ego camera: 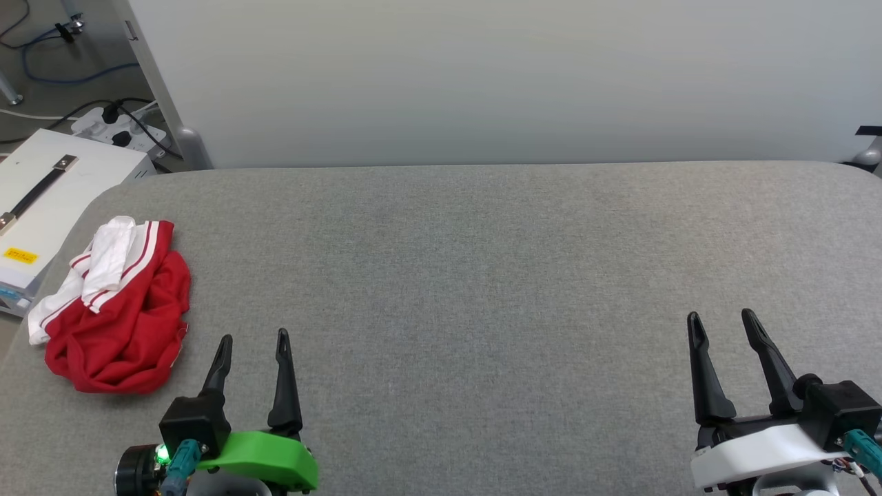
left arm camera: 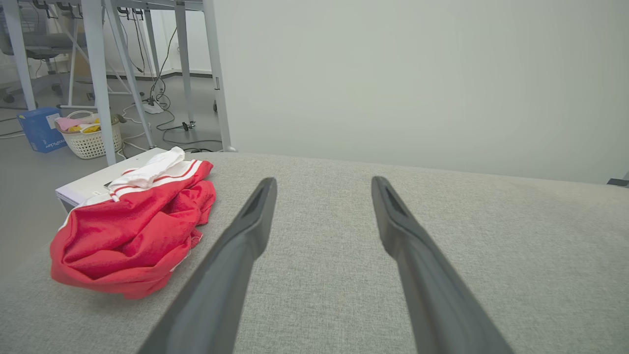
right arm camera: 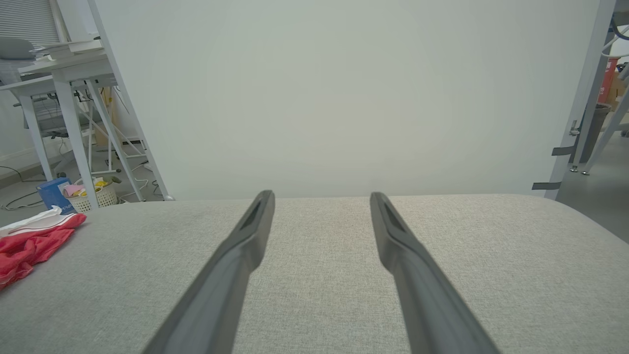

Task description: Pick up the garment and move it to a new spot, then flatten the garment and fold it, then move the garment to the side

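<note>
The garment [ego camera: 120, 310] lies crumpled in a red heap with white striped sleeves on top, at the left edge of the grey padded table [ego camera: 468, 275]. From the left wrist the garment [left arm camera: 132, 226] sits left of the fingers, and the garment [right arm camera: 29, 241] shows at the far left in the right wrist view. My left gripper [ego camera: 253, 339] stands open just right of the heap, apart from it, nothing between its fingers. Far to the right, my right gripper [ego camera: 723, 318] is open and empty over bare cloth. Any chest print is folded out of sight.
A white panel [ego camera: 482, 76] stands behind the table's far edge. A white box with a strap handle [ego camera: 48, 186] sits off the table's left edge, with cables and a power strip [ego camera: 120, 131] on the floor. A laundry basket [left arm camera: 91, 135] stands by desk legs beyond.
</note>
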